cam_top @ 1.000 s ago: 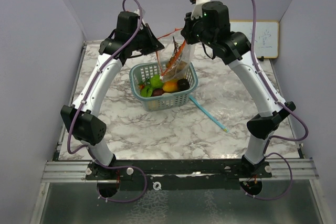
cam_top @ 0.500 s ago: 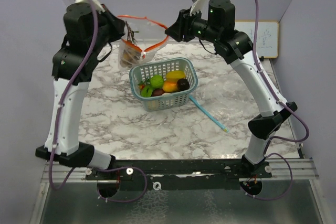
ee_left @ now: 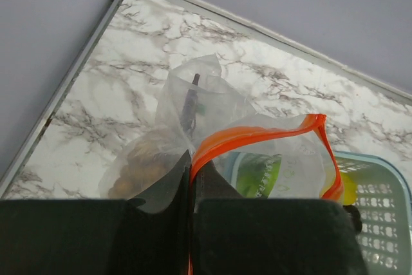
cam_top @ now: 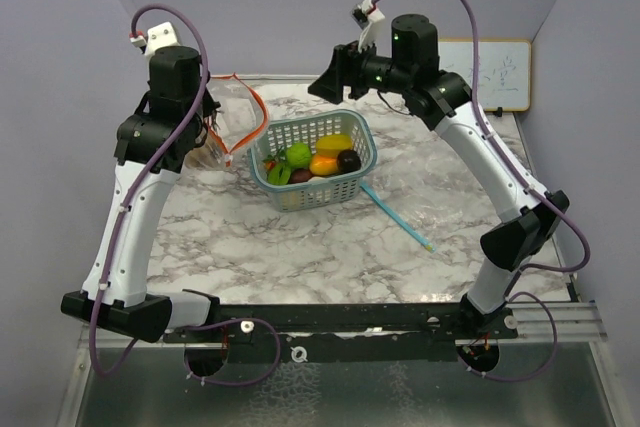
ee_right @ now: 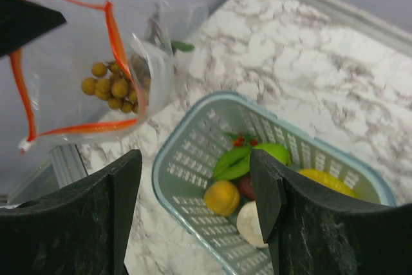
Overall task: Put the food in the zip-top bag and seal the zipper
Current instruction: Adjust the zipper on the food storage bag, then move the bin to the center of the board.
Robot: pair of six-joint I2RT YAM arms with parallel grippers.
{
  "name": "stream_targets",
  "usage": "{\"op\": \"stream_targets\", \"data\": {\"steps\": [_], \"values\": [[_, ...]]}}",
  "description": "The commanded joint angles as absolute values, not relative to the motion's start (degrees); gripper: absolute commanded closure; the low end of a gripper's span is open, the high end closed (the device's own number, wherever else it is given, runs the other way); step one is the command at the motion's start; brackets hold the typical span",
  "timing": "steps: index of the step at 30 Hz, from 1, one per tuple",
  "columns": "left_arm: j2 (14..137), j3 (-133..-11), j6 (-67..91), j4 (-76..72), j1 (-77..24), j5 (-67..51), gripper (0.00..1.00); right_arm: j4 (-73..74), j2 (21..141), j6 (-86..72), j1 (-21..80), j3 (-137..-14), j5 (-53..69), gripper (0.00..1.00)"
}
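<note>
The clear zip-top bag (cam_top: 232, 137) with an orange zipper rim hangs left of the basket. My left gripper (cam_top: 218, 130) is shut on that rim (ee_left: 191, 165). A bunch of small, round, golden-brown fruits lies inside the bag (ee_right: 84, 69), whose mouth gapes open. My right gripper (cam_top: 318, 85) stands open above the basket's far side with nothing between its fingers (ee_right: 196, 165). The other food sits in the teal mesh basket (cam_top: 345, 187): a green apple (ee_right: 273, 152), an orange-yellow fruit (ee_right: 222, 198), a dark plum (cam_top: 349, 160) and a yellow piece (cam_top: 335, 144).
A thin blue stick (cam_top: 400, 219) lies on the marble table right of the basket. A small whiteboard (cam_top: 500, 75) leans at the back right. Grey walls close in the back and both sides, and the bag hangs near the left wall.
My right gripper has let go of the bag's rim and opened. The left arm has swung the bag from over the basket out to the left and higher.
</note>
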State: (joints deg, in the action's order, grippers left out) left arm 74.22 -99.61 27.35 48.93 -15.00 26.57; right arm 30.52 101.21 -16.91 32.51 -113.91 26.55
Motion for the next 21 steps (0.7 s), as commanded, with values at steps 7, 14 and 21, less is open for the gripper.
{"op": "stream_targets", "data": {"steps": [7, 14, 21], "values": [[73.6, -97.8, 25.4, 46.7, -14.8, 32.6, 1.0, 35.2, 105.8, -15.3, 38.1, -99.1, 15.1, 0.32], [74.4, -98.0, 25.5, 45.6, -14.8, 31.4, 1.0, 45.3, 111.7, -15.2, 38.3, -99.7, -2.9, 0.32], [75.0, -98.0, 26.3, 45.0, -14.7, 28.7, 1.0, 49.3, 107.0, -19.6, 37.0, -91.7, -16.2, 0.3]]}}
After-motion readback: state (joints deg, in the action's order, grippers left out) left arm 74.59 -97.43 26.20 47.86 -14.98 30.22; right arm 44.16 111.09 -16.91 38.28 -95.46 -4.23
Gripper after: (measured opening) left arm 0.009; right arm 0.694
